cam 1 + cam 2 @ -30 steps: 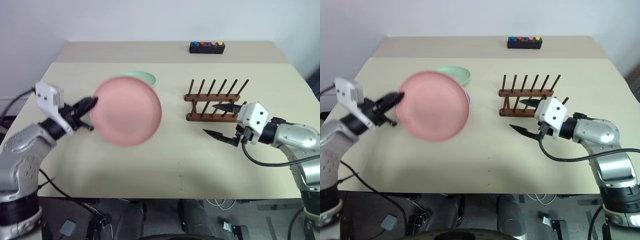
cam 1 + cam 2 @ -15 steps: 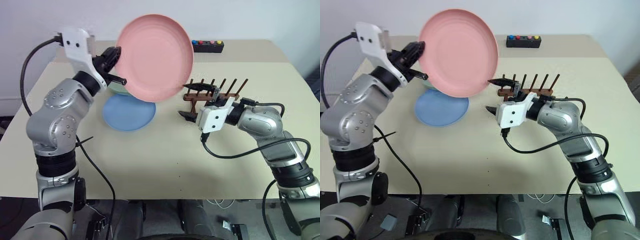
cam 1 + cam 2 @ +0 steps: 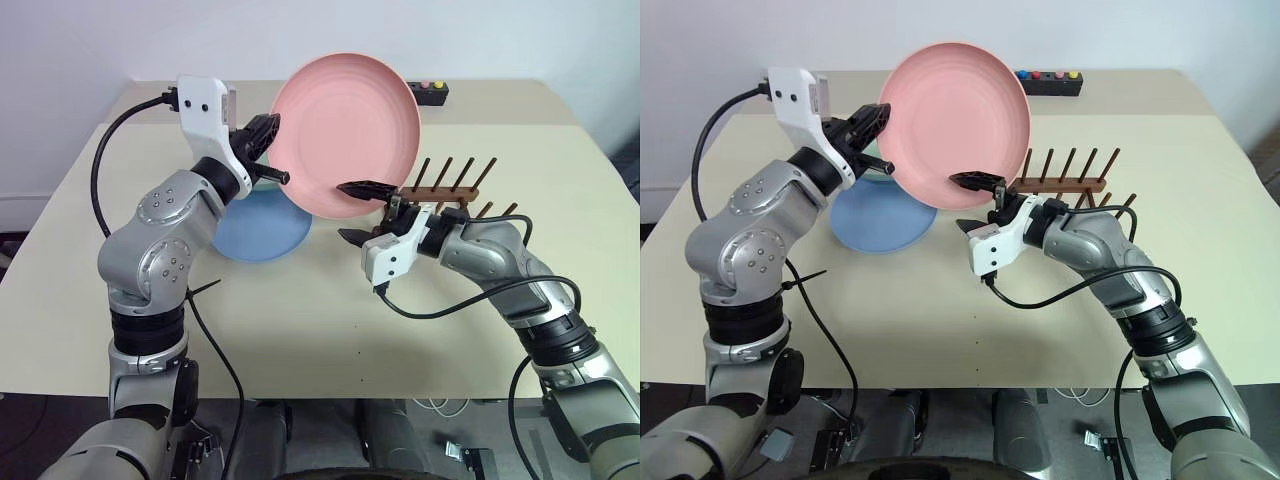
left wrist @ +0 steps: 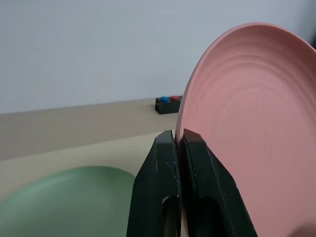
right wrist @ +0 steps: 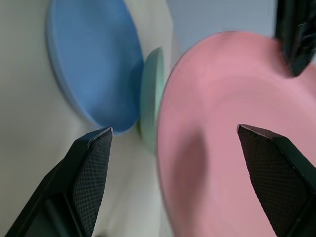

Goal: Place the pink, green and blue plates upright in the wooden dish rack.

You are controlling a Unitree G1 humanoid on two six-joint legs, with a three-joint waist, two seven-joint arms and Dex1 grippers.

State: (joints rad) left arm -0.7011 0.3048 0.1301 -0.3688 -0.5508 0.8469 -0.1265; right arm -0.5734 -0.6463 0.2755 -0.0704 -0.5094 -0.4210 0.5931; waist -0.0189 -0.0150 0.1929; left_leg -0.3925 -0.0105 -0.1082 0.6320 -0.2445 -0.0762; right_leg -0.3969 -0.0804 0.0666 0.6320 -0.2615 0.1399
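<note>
Pale wall rises behind a beige tabletop (image 3: 330, 330) that carries the rack (image 3: 452, 190) toward its right side, a blue plate (image 3: 262, 222) left of centre with a green plate (image 4: 64, 202) just behind it, and a black button box (image 3: 1045, 80) at the far edge.

The left claw (image 3: 268, 140) is pinched shut on the left rim of the pink plate (image 3: 345, 132), holding it on edge in the air above the middle of the tabletop, face toward the camera. The right claw (image 3: 362, 212) stands wide open and holds nothing; its upper finger lies across the plate's lower right rim and the lower finger hangs below it, so the rim seems to sit between the two.

The step in hand looks like a handover. To do it well, the right claw should slide further onto the rim, close firmly before the left lets go, and keep the plate on edge. After that the plate wants lining up with a gap between pegs, clear of the peg tips.

A second ago the pink plate hung lower and further left, in front of the green one, with the right claw down beside the rack. Since then the plate has come up and toward the rack, the right claw has swung in to meet it, and the blue plate has come into sight.
</note>
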